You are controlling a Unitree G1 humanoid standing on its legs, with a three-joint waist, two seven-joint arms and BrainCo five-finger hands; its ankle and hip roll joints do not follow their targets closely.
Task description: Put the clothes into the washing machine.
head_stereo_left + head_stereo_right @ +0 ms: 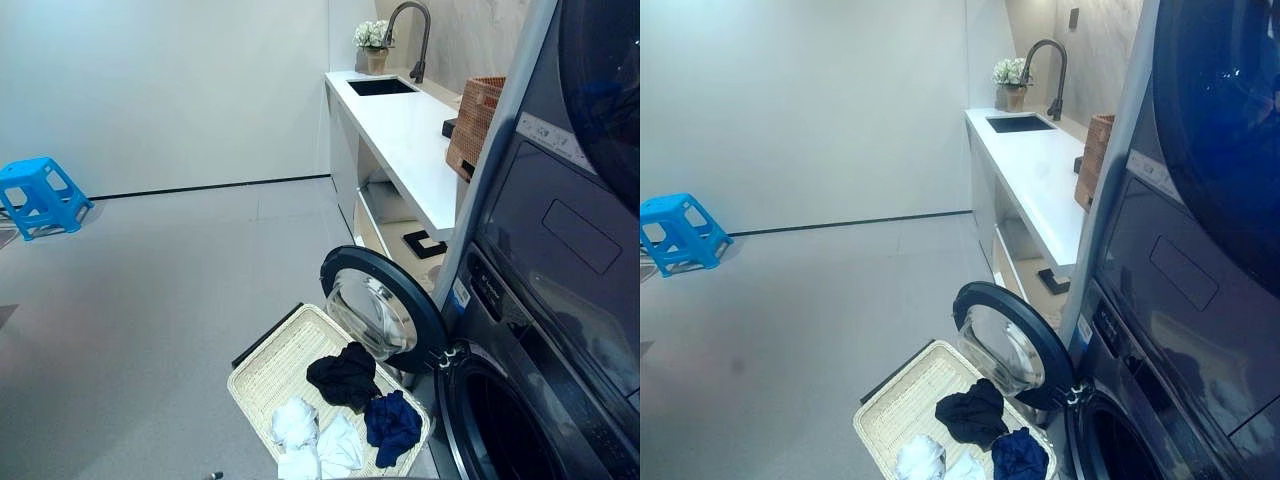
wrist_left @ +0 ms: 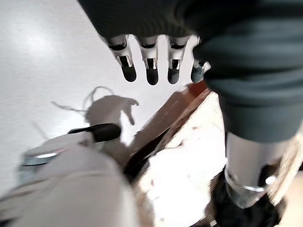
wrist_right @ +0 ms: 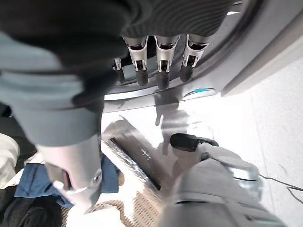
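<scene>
- Hanging loose, the left hand [image 2: 151, 66] had straight fingers and nothing in it, over the floor beside the pale woven laundry basket [image 1: 270, 370].
- Right hand [image 3: 161, 66] was equally relaxed and empty, near the dark front-loading washing machine [image 1: 540, 400].
- Black, navy and white clothes [image 1: 345, 375] sat below in the basket, parked beside the round open door [image 1: 380, 305], presumably for short reaches.

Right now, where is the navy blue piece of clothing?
The navy blue garment lies in the wicker laundry basket on the floor, at the corner nearest the washing machine, just below the open round door, beside the black garment.
</scene>
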